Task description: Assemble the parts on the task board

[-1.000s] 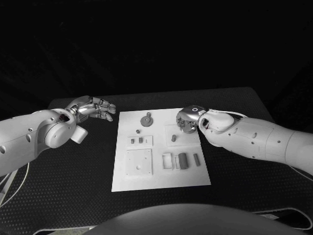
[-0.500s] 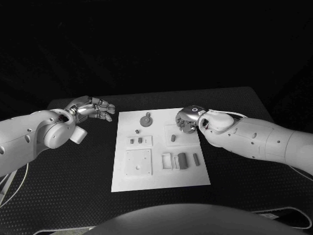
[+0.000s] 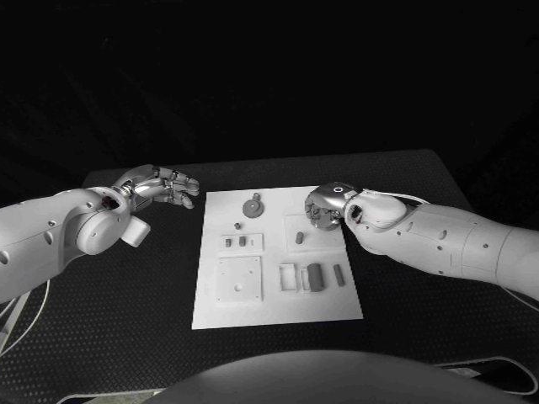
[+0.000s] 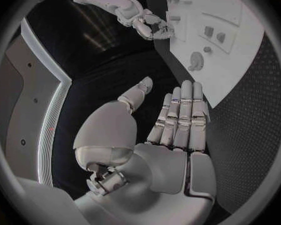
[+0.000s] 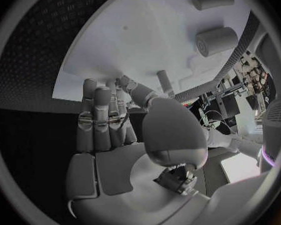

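Note:
The white task board (image 3: 275, 299) lies flat in the middle of the black table. On it are grey parts: a round piece with a tab (image 3: 255, 206), small blocks (image 3: 237, 242), a short peg (image 3: 299, 237) and a row of upright pieces (image 3: 313, 276). My right hand (image 3: 324, 206) hovers over the board's far right corner, fingers curled in toward the thumb as if pinching something small; the right wrist view shows the peg (image 5: 166, 81) just beyond the thumb. My left hand (image 3: 162, 185) hangs open left of the board's far corner, off the board (image 4: 240, 45).
A square recessed plate (image 3: 238, 278) sits at the board's near left. Black table (image 3: 124, 286) surrounds the board on all sides. Two larger cylinders (image 5: 217, 40) lie on their sides at the board's near right.

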